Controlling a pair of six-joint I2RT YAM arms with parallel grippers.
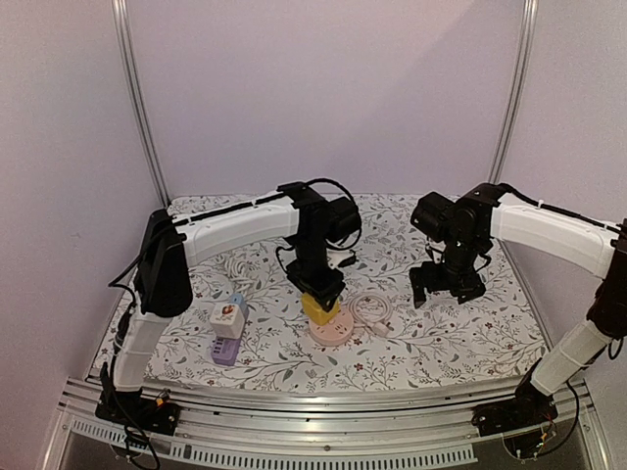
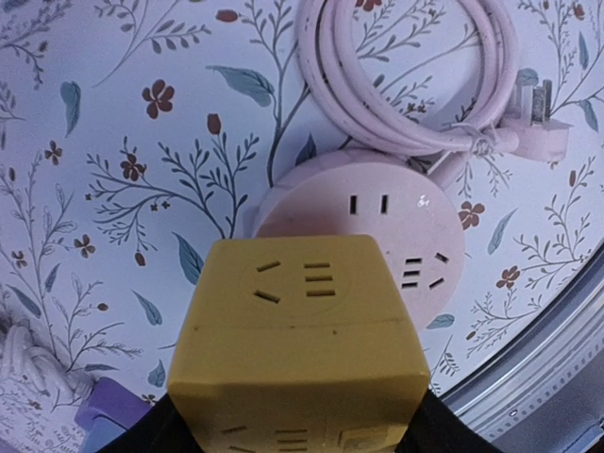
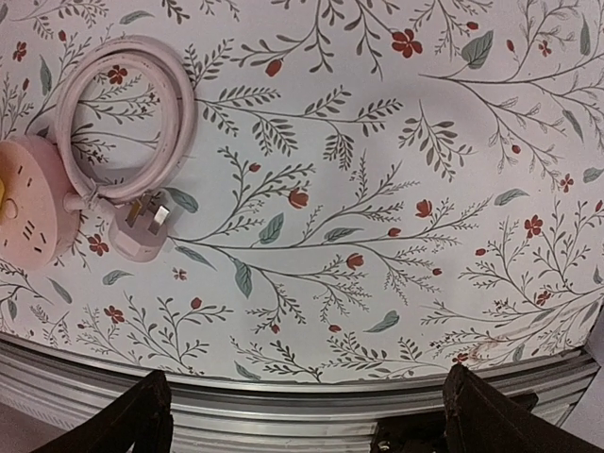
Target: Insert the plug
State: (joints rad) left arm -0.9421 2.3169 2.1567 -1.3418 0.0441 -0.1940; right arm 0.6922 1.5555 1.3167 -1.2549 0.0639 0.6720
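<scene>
My left gripper (image 1: 321,294) is shut on a yellow cube plug adapter (image 1: 319,308), which fills the lower part of the left wrist view (image 2: 297,349). The cube sits on or just above the far-left part of a round pink power socket (image 1: 331,328); whether its pins are in cannot be told. The socket's open slots show beside the cube (image 2: 396,226). The socket's pink cable (image 2: 406,75) lies coiled to its right, ending in a pink plug (image 2: 540,132). My right gripper (image 1: 448,289) is open and empty above the cloth, to the right of the cable coil (image 3: 123,123).
A white adapter (image 1: 226,315) and a purple block (image 1: 226,350) lie left of the socket. A white cord (image 1: 235,264) lies farther back left. The metal table rail (image 3: 311,406) runs along the near edge. The floral cloth (image 3: 377,189) covers the table.
</scene>
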